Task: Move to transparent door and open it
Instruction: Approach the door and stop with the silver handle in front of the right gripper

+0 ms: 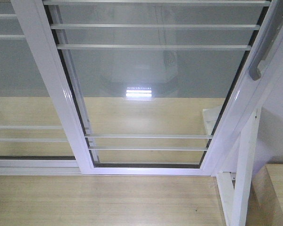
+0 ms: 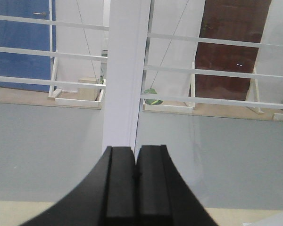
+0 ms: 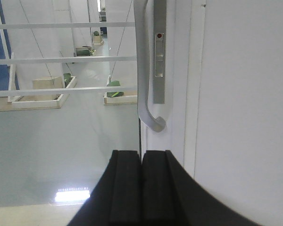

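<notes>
The transparent door (image 1: 151, 94) fills the front view: clear glass in a white frame with thin white horizontal bars. Its curved silver-grey handle (image 1: 263, 52) is at the upper right. In the right wrist view the handle (image 3: 144, 70) hangs just above my right gripper (image 3: 142, 153), whose black jaws are pressed together and hold nothing. My left gripper (image 2: 135, 148) is shut and empty, facing the door's white vertical frame post (image 2: 125, 70) close ahead. Neither gripper shows in the front view.
A white triangular support brace (image 1: 243, 160) stands at the door's lower right. A wooden box corner (image 1: 276, 193) is at the bottom right. Pale wood floor (image 1: 99, 197) lies before the door. Beyond the glass are a grey floor, a blue door (image 2: 19, 42) and a brown door (image 2: 231, 47).
</notes>
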